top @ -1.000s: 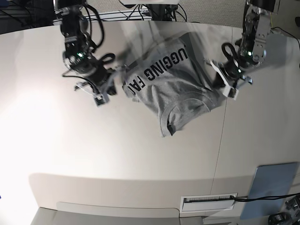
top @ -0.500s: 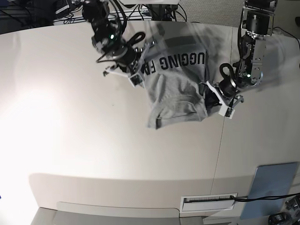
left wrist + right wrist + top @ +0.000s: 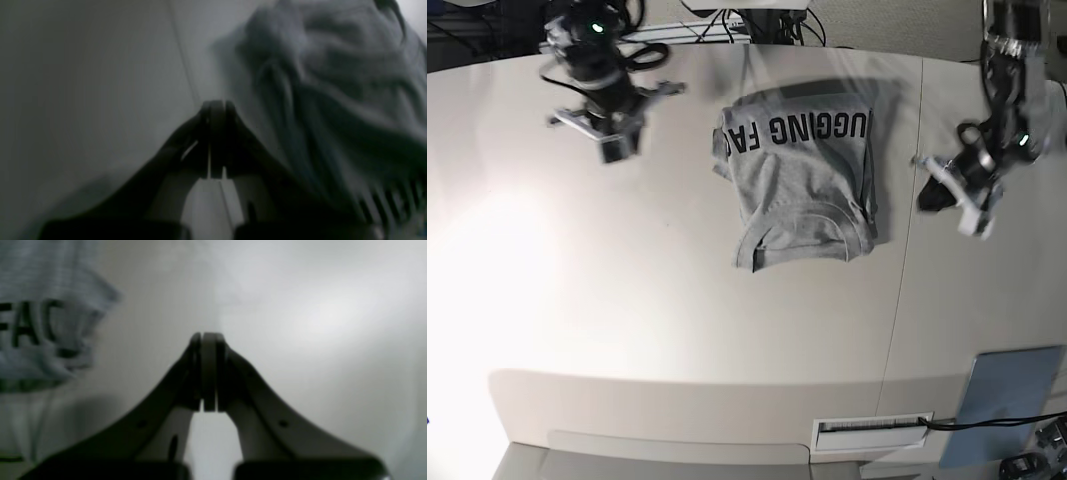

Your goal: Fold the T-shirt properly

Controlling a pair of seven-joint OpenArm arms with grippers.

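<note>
The heather-grey T-shirt (image 3: 802, 180) lies on the table at the back middle, folded into a narrow upright shape with dark lettering across its top. My left gripper (image 3: 972, 215) hovers to its right, apart from the cloth, shut with nothing in it. In the left wrist view its tips (image 3: 217, 106) are pressed together and the T-shirt (image 3: 333, 83) bunches to the right. My right gripper (image 3: 612, 150) is far off to the shirt's left, also shut and empty. The right wrist view shows those closed tips (image 3: 206, 336) over bare table, with the lettered T-shirt (image 3: 43, 326) at the left edge.
A grey-blue flat pad (image 3: 1005, 400) lies at the front right corner. A table seam (image 3: 899, 300) runs front to back just right of the shirt. A slotted vent (image 3: 872, 431) sits in the front edge. Cables (image 3: 757, 25) hang behind the table.
Both grippers have let go of the shirt and pulled outward, the right one to the far left and the left one to the right. The shirt has settled flat.
</note>
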